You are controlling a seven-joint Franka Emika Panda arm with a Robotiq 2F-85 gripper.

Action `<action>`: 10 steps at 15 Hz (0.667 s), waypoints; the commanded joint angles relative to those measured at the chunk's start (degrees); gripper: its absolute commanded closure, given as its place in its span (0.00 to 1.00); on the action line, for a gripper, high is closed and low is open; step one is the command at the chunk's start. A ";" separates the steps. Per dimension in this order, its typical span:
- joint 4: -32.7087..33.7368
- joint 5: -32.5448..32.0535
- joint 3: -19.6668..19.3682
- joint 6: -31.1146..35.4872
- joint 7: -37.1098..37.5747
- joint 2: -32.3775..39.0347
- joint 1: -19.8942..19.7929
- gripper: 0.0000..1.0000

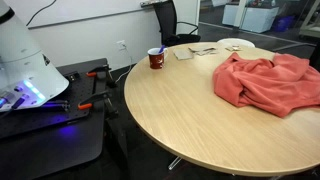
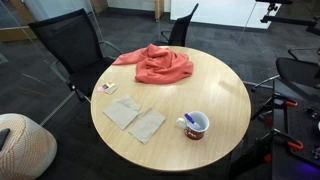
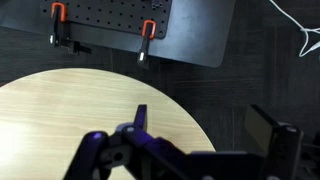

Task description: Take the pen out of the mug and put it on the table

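My hand [image 3: 203, 118]: spread wide and holding nothing. It shows only in the wrist view.
My fingers [image 3: 140, 118]: well apart, with bare tabletop and dark floor showing between them.
Where I am: above the rim of the table [image 3: 60, 115], looking past it at the black platform [image 3: 195, 30].
Pen [image 2: 188, 119]: inside the mug, leaning against the rim. In an exterior view its upper end [image 1: 160, 49] pokes out above the rim.
Mug [image 2: 195, 125]: dark red with a white inside, upright on the table near the edge. It shows in both exterior views [image 1: 156, 59].
Table [image 2: 215, 90]: round, with a light wood top.
Red cloth [image 2: 155, 65]: crumpled in a heap on the table, well apart from the mug.
Napkins [image 2: 147, 125]: two pale sheets lying flat, side by side, near the mug.
Clamps [image 3: 148, 28]: orange-handled, fixed on the platform's edge.
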 commanded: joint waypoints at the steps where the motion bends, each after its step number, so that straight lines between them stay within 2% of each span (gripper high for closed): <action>1: 0.12 -0.06 -0.09 -0.15 0.05 0.03 0.08 0.00; 8: 0.12 -0.06 -0.08 -0.15 0.05 0.03 0.08 0.00; 10: 1.05 -0.88 -0.13 3.48 -0.83 1.78 -0.46 0.00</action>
